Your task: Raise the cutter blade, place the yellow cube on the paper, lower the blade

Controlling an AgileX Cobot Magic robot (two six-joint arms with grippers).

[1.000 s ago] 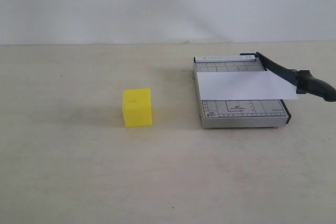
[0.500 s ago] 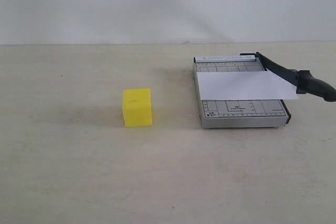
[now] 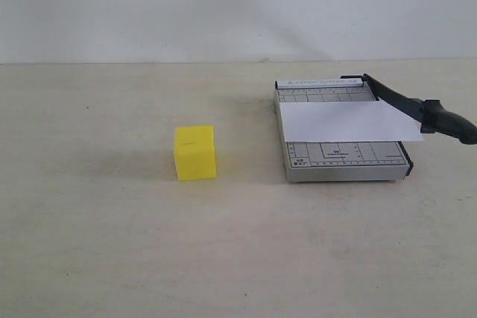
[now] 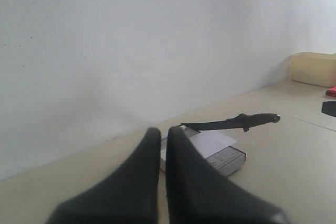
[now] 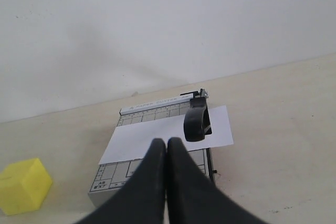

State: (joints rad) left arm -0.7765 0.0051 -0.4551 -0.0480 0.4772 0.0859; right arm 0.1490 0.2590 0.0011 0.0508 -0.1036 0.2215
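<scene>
Exterior view: yellow cube is seen on the table, well apart from the paper, which is crossed by the low cutter blade. Left gripper and right gripper are pressed together, empty. Paper could be dragged askew if the blade is lifted roughly.

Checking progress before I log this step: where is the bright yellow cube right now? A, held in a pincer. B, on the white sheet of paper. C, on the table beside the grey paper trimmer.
C: the bright yellow solid cube stands on the beige table, apart from the grey paper trimmer, and the white paper sheet carries no cube.
</scene>
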